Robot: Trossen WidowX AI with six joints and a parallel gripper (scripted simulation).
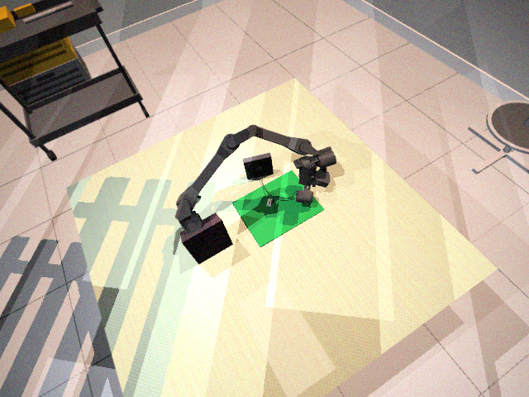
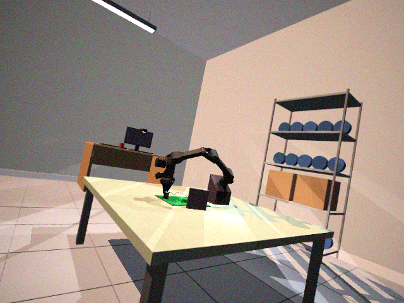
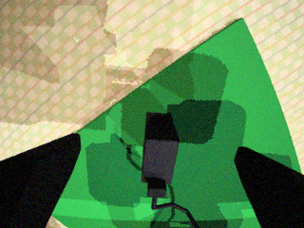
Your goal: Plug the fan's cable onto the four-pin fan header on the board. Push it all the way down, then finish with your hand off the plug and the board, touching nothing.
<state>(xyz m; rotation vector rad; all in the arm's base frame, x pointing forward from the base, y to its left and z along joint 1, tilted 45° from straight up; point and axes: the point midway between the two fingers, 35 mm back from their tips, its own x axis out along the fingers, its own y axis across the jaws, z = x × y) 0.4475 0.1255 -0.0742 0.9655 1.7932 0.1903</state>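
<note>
Tabletop (image 1: 341, 256) (image 2: 196, 235) carried green board (image 1: 273, 226) (image 2: 177, 202) (image 3: 266, 119), black fan (image 1: 258, 167) (image 2: 197, 199) near board edge; end effector (image 1: 304, 197) (image 2: 166, 196) (image 3: 161, 148) was low over board, fingers wide apart, nothing gripped; plug (image 3: 161, 154) was between them in wrist view, over the board, off the header (image 1: 269, 202); off-centre closing could have knocked or twisted plug; cable (image 1: 279, 198) (image 2: 177, 192) (image 3: 177, 205) could have snagged a finger or tugged the plug askew, spoiling pin alignment

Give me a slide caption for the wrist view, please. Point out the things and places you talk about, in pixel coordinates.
The open gripper (image 3: 161, 148) straddles the dark plug (image 3: 160, 154) above the green board (image 3: 263, 119), its cable (image 3: 178, 206) trailing toward the bottom edge.
</note>
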